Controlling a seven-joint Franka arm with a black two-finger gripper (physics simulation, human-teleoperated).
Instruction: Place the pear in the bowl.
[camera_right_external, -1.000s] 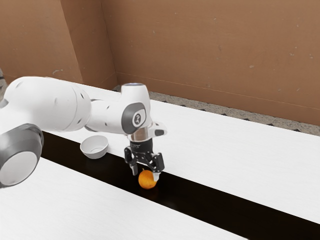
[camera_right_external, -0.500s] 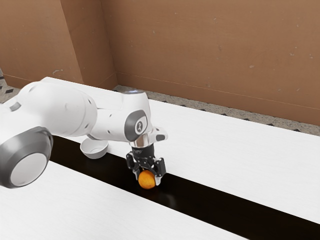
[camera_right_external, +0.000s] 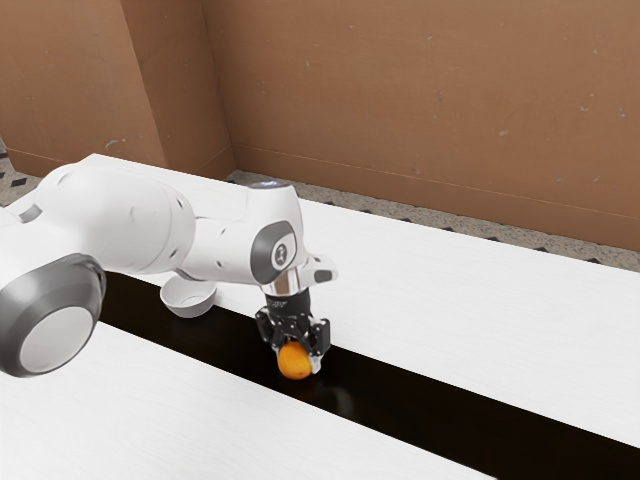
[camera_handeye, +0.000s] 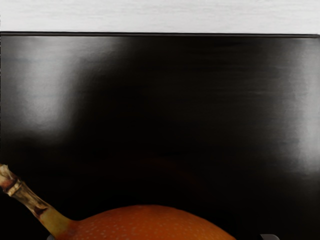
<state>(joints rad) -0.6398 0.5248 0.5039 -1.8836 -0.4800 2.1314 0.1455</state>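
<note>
Brown walls (camera_right_external: 400, 110) close off the room behind the white desk (camera_right_external: 450, 300), with a patterned stone floor (camera_right_external: 440, 225) showing past its far edge. Along the desk runs a glossy dark strip (camera_right_external: 420, 405), and on it sits the pear (camera_right_external: 294, 362), rounded and orange-skinned, its woody stem (camera_handeye: 31, 200) slanting out to one side.

The gripper (camera_right_external: 298, 361) is down around the pear, its fingers (camera_right_external: 316, 365) parted by about the fruit's own width and apparently pressed against it from both sides. I read this as the grasp itself, with the pear still to be lifted and carried. The hold looks fairly well centred, though round, smooth skin could roll or slip if the squeeze is light or sits too high.

Next should come a straight, gentle lift, high enough for the pear's underside to pass the rim, then a level move toward the exterior view's left. There the white bowl (camera_right_external: 190, 309) stands upright near the strip's far edge, well apart from the fruit. Its raised wall is the main thing to get over: a low approach could knock it or push it away. The arm (camera_right_external: 125, 215) reaches across close to the bowl in that view, so folding back calls for care with its own links. Over the bowl's middle, a low release would keep the pear from bouncing out.
</note>
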